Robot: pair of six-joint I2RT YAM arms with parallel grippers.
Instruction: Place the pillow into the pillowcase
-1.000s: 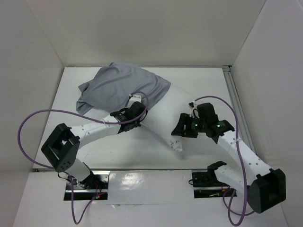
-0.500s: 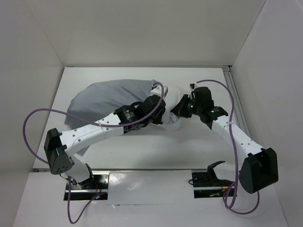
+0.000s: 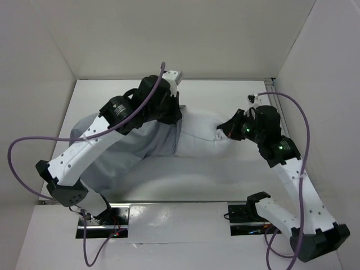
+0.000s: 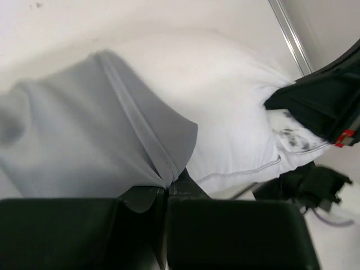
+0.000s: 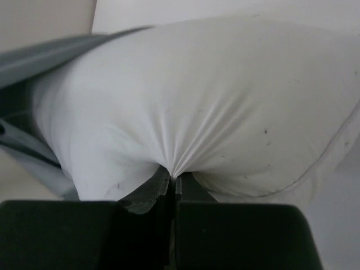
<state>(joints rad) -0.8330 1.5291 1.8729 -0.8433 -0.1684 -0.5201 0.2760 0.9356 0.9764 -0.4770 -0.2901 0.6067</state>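
Observation:
The grey pillowcase (image 3: 129,152) lies across the left and middle of the table, its open hem running near the middle. The white pillow (image 3: 198,129) sticks out of that opening to the right, its left part inside the case. My left gripper (image 3: 171,109) is shut on the hem of the pillowcase (image 4: 84,135), at the far side of the opening. My right gripper (image 3: 224,129) is shut on a pinch of the pillow's right end, where the fabric (image 5: 191,107) puckers between the fingers. The pillow (image 4: 225,107) also shows in the left wrist view.
White walls enclose the table (image 3: 225,180) on the left, back and right. A metal rail (image 3: 278,112) runs along the right edge. Purple cables loop from both arms. The arm bases stand at the near edge.
Both arms have swung toward the back. The left gripper pulled the pillowcase hem further over the pillow. The pillow now is held up off the table across the middle, gripped at its right end.

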